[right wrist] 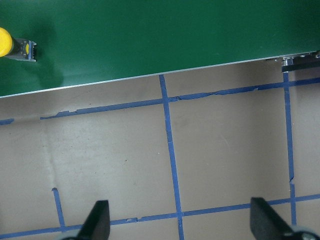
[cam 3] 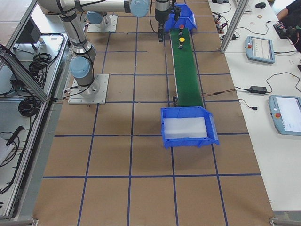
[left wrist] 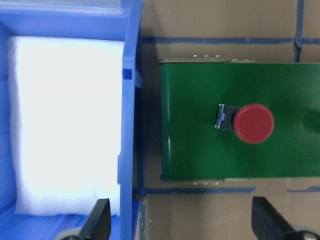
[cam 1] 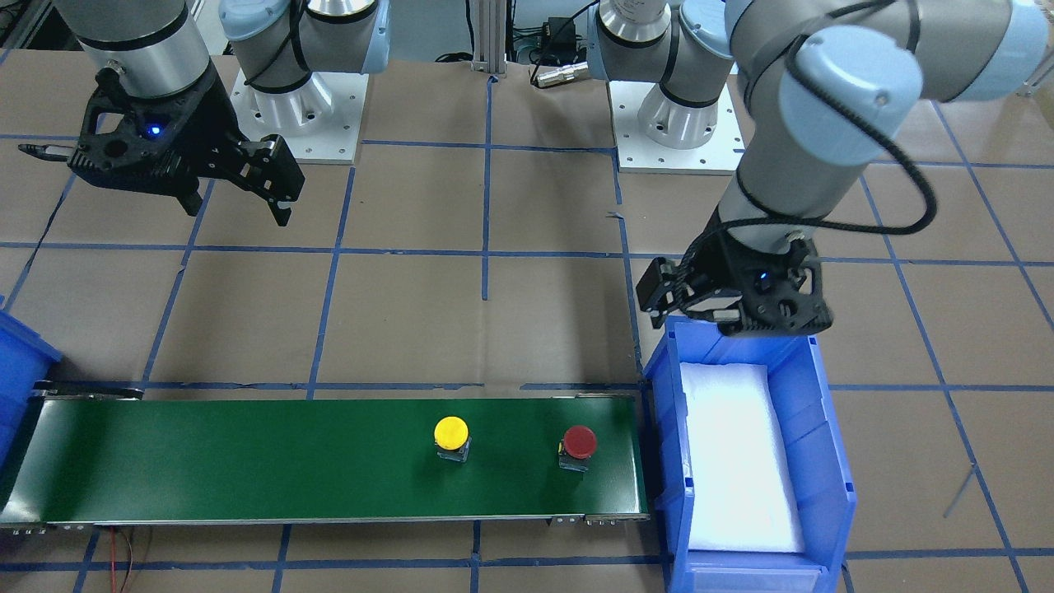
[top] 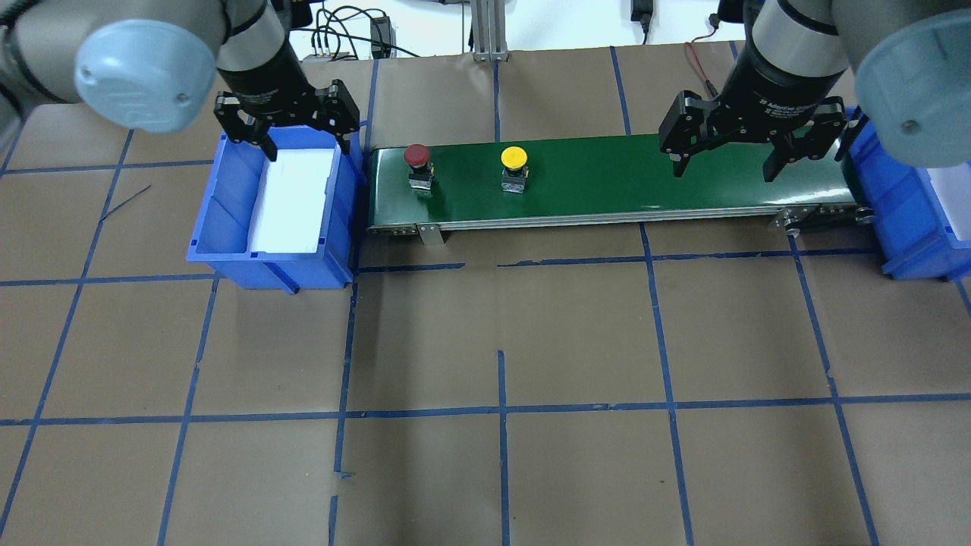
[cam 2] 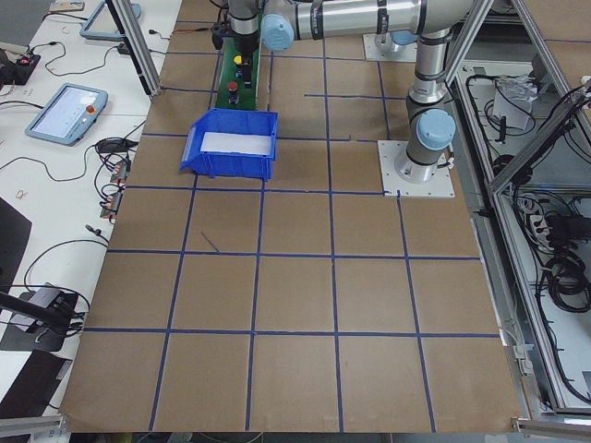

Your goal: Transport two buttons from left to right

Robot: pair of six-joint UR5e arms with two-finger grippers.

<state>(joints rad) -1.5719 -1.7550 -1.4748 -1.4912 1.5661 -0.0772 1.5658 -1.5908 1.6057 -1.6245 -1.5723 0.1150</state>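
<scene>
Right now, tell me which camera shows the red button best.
The left wrist-mounted view: the red button shows largest there, cap and body clear on the green belt. Overhead and front-facing views show it small, beside the yellow button. The side views show a speck; the right wrist view misses it.

The light is bright and even and falls from above, so shadows are short and soft: a faint dark patch lies on the green conveyor belt beside the yellow button. The white foam pad in the blue bin is blown out to a featureless glow in the left wrist view. That view is soft overall, and the red button has fuzzy edges. The right wrist view is sharper. In the side views, upright frame posts lean toward the picture edges.
</scene>
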